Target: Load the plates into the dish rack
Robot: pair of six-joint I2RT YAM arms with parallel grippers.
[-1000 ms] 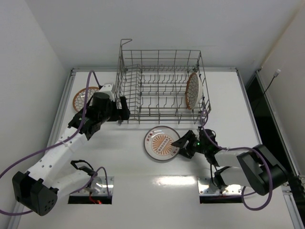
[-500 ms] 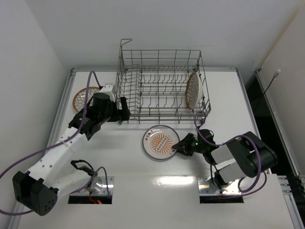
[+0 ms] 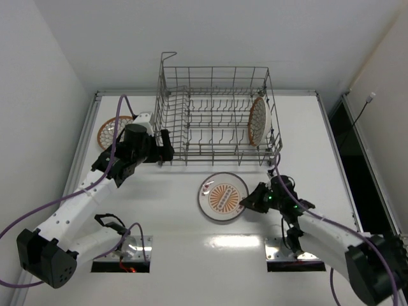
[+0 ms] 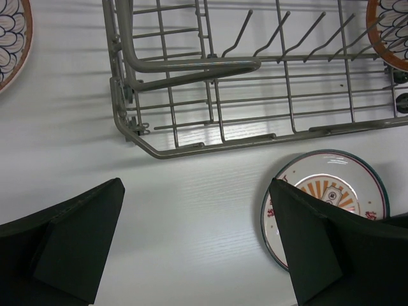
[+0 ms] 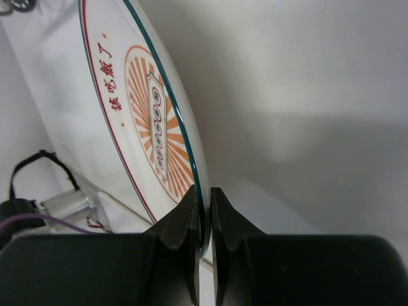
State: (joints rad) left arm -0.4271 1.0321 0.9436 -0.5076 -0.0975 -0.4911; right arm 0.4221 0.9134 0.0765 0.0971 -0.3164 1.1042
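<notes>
The sunburst plate (image 3: pixel 222 196) with its dark rim lies in front of the dish rack (image 3: pixel 191 121). My right gripper (image 3: pixel 248 203) is shut on its right rim; in the right wrist view the fingers (image 5: pixel 185 220) pinch the thin rim of the plate (image 5: pixel 143 115). A lattice plate (image 3: pixel 259 120) stands upright at the rack's right end. Another lattice plate (image 3: pixel 112 130) lies flat on the table left of the rack. My left gripper (image 3: pixel 166 150) hovers open at the rack's near left corner (image 4: pixel 137 137), holding nothing, with the sunburst plate (image 4: pixel 331 185) beside its right finger.
The rack's tall wire walls and upright tines (image 4: pixel 287 38) rise just beyond my left gripper (image 4: pixel 195 191). Raised rails (image 3: pixel 86 137) border the white table. Two arm base plates (image 3: pixel 290 248) sit at the near edge, and purple cables trail from both arms.
My right gripper has closed onto the sunburst plate's rim, and the right arm has stretched out. The plate has shifted slightly right and nearer. The left arm has not moved.
</notes>
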